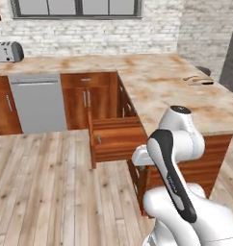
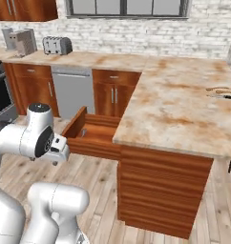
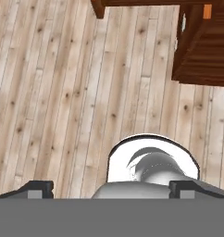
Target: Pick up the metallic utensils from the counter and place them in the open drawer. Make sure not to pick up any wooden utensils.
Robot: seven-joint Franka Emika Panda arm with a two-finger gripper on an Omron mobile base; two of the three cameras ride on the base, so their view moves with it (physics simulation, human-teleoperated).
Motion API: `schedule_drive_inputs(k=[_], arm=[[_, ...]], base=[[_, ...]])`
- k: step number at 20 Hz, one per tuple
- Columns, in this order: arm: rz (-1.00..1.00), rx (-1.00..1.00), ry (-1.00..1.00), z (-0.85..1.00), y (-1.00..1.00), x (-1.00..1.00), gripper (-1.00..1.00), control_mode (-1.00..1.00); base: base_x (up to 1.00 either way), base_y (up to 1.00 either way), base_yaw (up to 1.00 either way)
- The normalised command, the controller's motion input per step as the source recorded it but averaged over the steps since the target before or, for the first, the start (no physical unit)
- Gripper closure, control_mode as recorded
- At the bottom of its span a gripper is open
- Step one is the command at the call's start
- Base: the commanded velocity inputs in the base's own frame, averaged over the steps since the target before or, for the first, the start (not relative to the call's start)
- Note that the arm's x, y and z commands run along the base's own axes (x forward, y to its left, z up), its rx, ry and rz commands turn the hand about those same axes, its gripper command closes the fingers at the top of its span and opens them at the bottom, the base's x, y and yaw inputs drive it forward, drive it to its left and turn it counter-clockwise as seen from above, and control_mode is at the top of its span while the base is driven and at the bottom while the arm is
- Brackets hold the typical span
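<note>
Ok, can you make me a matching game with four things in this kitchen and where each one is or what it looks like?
Things:
1. toaster
2. drawer
3. knife
4. dishwasher

Descriptions:
A. pulled open below the counter
B. grey front panel set between wooden cabinets
C. silver, on the counter by the brick wall
D. lying at the far right end of the counter

Pairs: 1-C, 2-A, 3-D, 4-B
</note>
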Motion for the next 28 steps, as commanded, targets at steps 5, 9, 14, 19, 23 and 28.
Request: schedule_drive_inputs(k=[5, 9, 14, 19, 23, 28], arm=[[0.0, 0.0, 0.0, 0.0, 0.0, 0.0, -1.0, 1.0], [0.0, 0.0, 0.0, 0.0, 0.0, 0.0, -1.0, 1.0], [0.0, 0.0, 0.0, 0.0, 0.0, 0.0, -1.0, 1.0], [0.0, 0.0, 0.0, 0.0, 0.0, 0.0, -1.0, 1.0], [0.0, 0.0, 0.0, 0.0, 0.0, 0.0, -1.0, 1.0], [0.0, 0.0, 0.0, 0.0, 0.0, 0.0, -1.0, 1.0]], base=[[0.0, -1.0, -0.31], [0.0, -1.0, -0.13], [0.08, -1.0, 0.0], [0.24, -1.0, 0.05], [0.43, -1.0, 0.11], [0.68, -1.0, 0.15]])
